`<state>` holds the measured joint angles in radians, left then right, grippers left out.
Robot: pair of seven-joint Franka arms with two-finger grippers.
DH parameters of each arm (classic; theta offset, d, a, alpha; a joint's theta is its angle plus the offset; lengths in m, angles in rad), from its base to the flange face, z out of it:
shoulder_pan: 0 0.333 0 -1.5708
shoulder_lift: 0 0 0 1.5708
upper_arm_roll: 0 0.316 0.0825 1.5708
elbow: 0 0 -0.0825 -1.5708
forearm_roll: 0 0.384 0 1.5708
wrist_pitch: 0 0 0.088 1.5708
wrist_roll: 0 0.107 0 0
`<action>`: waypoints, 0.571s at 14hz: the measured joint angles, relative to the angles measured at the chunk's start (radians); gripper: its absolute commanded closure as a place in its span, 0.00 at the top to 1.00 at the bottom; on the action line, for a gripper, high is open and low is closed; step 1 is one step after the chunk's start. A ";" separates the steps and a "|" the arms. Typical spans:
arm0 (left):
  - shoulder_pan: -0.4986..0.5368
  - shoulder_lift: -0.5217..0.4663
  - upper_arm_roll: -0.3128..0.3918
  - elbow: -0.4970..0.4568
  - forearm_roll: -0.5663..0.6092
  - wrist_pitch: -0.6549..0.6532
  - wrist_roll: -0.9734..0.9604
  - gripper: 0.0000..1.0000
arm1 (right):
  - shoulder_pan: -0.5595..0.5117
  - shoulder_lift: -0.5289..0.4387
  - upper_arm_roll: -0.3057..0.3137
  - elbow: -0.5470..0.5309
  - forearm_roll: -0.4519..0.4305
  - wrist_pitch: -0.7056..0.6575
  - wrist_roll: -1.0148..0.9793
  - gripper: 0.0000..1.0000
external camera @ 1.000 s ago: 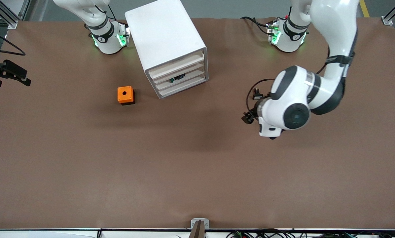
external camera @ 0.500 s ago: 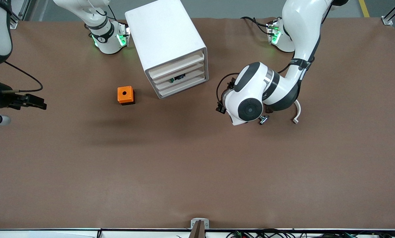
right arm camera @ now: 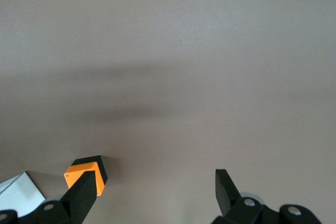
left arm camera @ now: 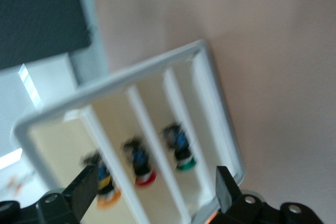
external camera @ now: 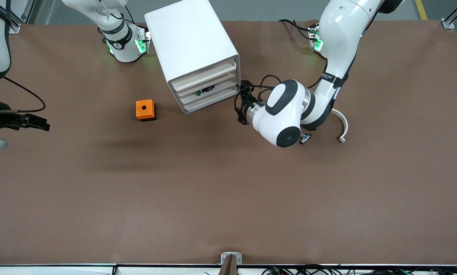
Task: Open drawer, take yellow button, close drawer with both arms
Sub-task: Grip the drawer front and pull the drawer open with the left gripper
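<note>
The right gripper (external camera: 44,125) hangs over the tabletop edge at the right arm's end, well apart from everything else. Its fingers (right arm camera: 84,192) stand wide with nothing between them, and it has barely shifted in the last half second after swinging in over that edge, so this arm looks to be waiting. The orange box (external camera: 145,109) sits untouched on the tabletop, just beside the white drawer cabinet (external camera: 192,49) toward the right arm's end.

The real change is at the cabinet: the left gripper (external camera: 239,109), a second ago out over bare tabletop toward the left arm's end, has swept in and is now just beside the cabinet's front corner, turned to face its front. Its fingers (left arm camera: 224,184) are spread wide and empty. Its wrist view shows four compartments, three holding a small push-button, with the yellow-orange-capped button (left arm camera: 107,191) in an outer one, partly hidden by a fingertip; red and green caps fill two others. The approach is still under way, and no drawer has been pulled out yet, so opening remains the next step
</note>
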<state>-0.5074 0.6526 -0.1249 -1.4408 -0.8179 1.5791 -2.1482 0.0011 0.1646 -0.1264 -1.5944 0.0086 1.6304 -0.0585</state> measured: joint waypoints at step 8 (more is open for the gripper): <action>-0.053 0.060 -0.006 0.000 -0.167 -0.018 -0.240 0.71 | 0.056 0.000 0.014 0.000 0.021 -0.030 0.306 1.00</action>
<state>-0.5604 0.7125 -0.1311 -1.4405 -0.9846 1.5606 -2.3881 0.0575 0.1645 -0.1121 -1.5943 0.0295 1.6003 0.2471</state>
